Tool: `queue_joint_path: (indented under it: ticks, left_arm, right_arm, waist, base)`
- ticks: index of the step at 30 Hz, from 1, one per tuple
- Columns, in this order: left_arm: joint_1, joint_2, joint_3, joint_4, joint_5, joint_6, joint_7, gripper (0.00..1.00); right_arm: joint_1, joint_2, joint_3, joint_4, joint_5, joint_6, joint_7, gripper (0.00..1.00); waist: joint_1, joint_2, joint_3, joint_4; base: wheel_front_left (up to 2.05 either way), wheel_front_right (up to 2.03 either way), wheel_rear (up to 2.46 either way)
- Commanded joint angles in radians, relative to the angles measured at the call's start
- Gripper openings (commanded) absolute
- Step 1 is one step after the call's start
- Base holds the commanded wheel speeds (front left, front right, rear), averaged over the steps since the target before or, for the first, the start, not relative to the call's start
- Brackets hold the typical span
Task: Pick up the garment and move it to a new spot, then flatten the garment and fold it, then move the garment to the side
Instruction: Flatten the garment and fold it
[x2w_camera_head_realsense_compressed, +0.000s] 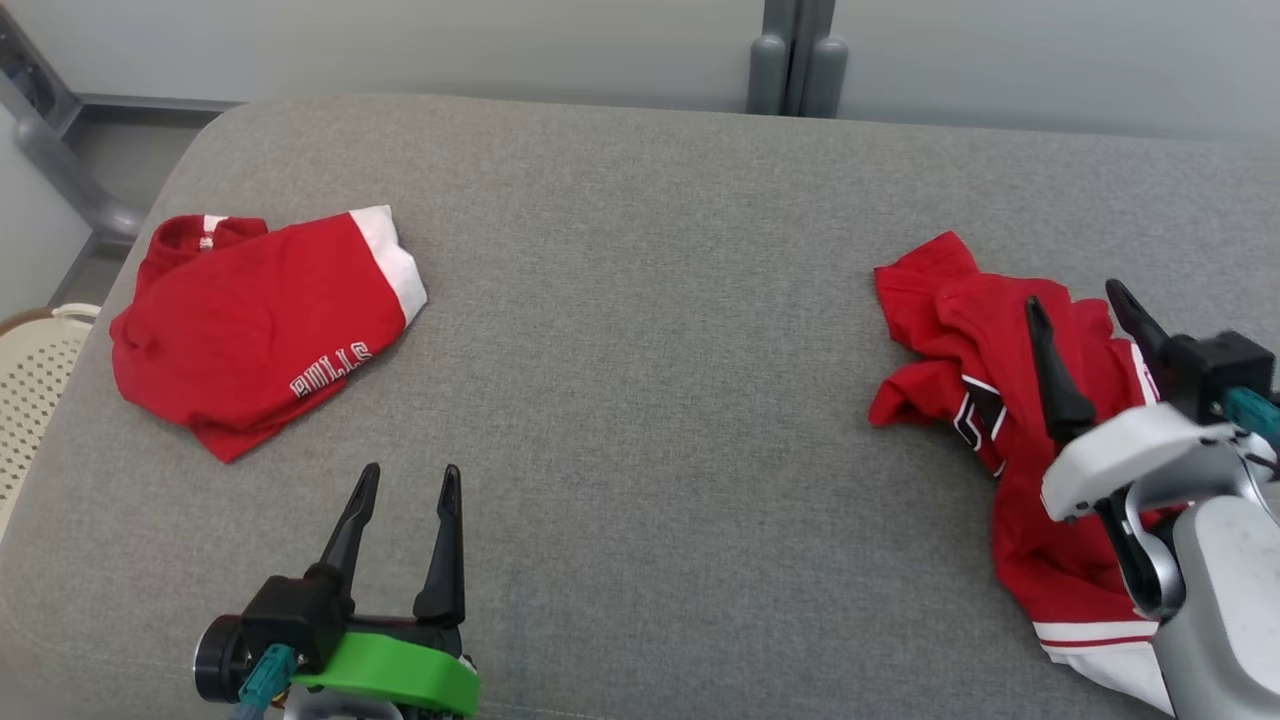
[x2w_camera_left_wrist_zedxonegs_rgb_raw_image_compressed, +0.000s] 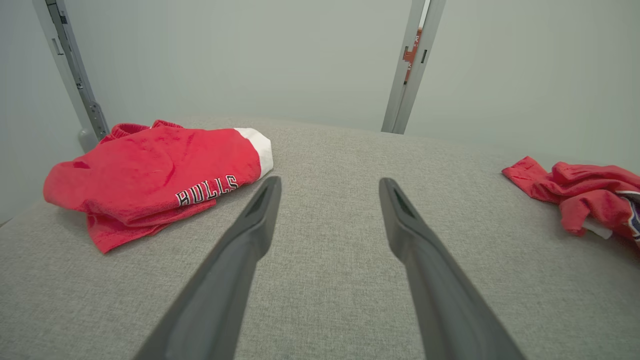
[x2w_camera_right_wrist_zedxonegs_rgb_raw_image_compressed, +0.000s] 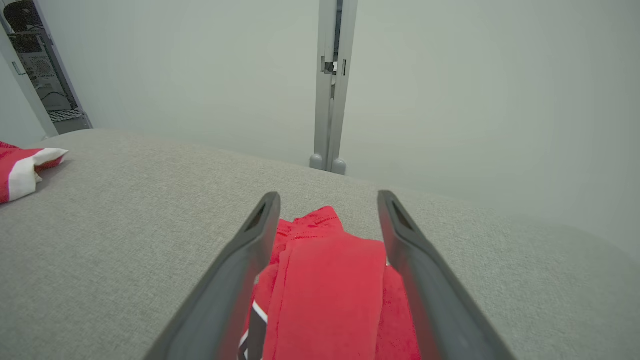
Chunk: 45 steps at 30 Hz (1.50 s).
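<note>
Head view showed the crumpled red jersey (x2w_camera_head_realsense_compressed: 960, 330) lying at the right of the grey bench (x2w_camera_head_realsense_compressed: 650, 300), with the right gripper (x2w_camera_head_realsense_compressed: 1072, 293) poised over it, jaws apart and holding nothing. The left gripper (x2w_camera_head_realsense_compressed: 411, 468) hovered near the front edge, jaws likewise spread and empty. Folded red Bulls shorts (x2w_camera_head_realsense_compressed: 250, 330) sat far left. By my reckoning the jersey was not yet picked up; moving, flattening and folding all remained

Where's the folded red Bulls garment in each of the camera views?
Head view: folded Bulls garment, left side, lettering upright.
Left wrist view: garment at mid-left, lettering upright.
Right wrist view: its white band at the far left edge.
Shared landmark: the grey post behind the table.
</note>
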Motion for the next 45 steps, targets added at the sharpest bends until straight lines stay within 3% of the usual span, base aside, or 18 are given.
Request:
queue_joint_path:
  ticks: [1, 6, 13, 14, 16, 27, 36, 45]
  left_arm:
    - [-0.02, 0.001, -0.003, -0.001, -0.008, 0.003, 0.0, 1.0]
    - [-0.038, 0.001, -0.023, 0.003, -0.021, 0.012, -0.001, 1.0]
    - [-0.051, 0.001, -0.031, 0.006, -0.03, 0.018, 0.0, 1.0]
    - [-0.05, 0.001, -0.029, 0.006, -0.03, 0.019, 0.0, 1.0]
    - [-0.047, 0.001, -0.025, 0.004, -0.03, 0.02, 0.0, 1.0]
    - [-0.058, 0.001, -0.035, 0.019, -0.016, 0.013, 0.0, 1.0]
    - [-0.029, 0.001, -0.028, 0.027, -0.009, 0.005, 0.0, 1.0]
    - [-0.024, 0.001, -0.043, 0.021, -0.013, 0.002, 0.0, 1.0]
  right_arm:
    - [-0.036, -0.015, 0.019, 0.026, -0.02, -0.001, 0.017, 1.0]
    - [-0.143, -0.032, 0.073, 0.158, -0.054, -0.001, 0.072, 1.0]
    - [-0.209, -0.032, 0.06, 0.376, -0.084, -0.001, 0.135, 1.0]
    - [-0.214, -0.027, 0.055, 0.4, -0.086, -0.001, 0.141, 0.77]
    - [-0.221, -0.014, 0.05, 0.427, -0.08, -0.001, 0.128, 0.0]
    - [-0.273, 0.033, 0.13, 0.434, -0.058, -0.001, -0.059, 0.0]
    - [-0.243, 0.127, 0.367, 0.358, 0.0, -0.001, -0.148, 0.0]
    - [-0.176, 0.184, 0.576, 0.461, 0.07, -0.001, -0.17, 0.0]
  waist:
    - [0.0, -0.0001, 0.025, 0.028]
    - [0.0, -0.0001, 0.047, 0.061]
    - [0.0, -0.0001, 0.059, 0.088]
    - [0.0, -0.0001, 0.059, 0.088]
    - [0.0, -0.0001, 0.059, 0.085]
    - [0.0, -0.0001, 0.027, 0.057]
    - [0.0, -0.0001, -0.007, 0.078]
    - [0.0, -0.0001, 0.002, 0.128]
  base:
    - [0.0, 0.0, 0.0]
    - [0.0, 0.0, 0.0]
    - [0.0, 0.0, 0.0]
    - [0.0, 0.0, 0.0]
    - [0.0, 0.0, 0.0]
    - [0.0, 0.0, 0.0]
    - [0.0, 0.0, 0.0]
    - [0.0, 0.0, 0.0]
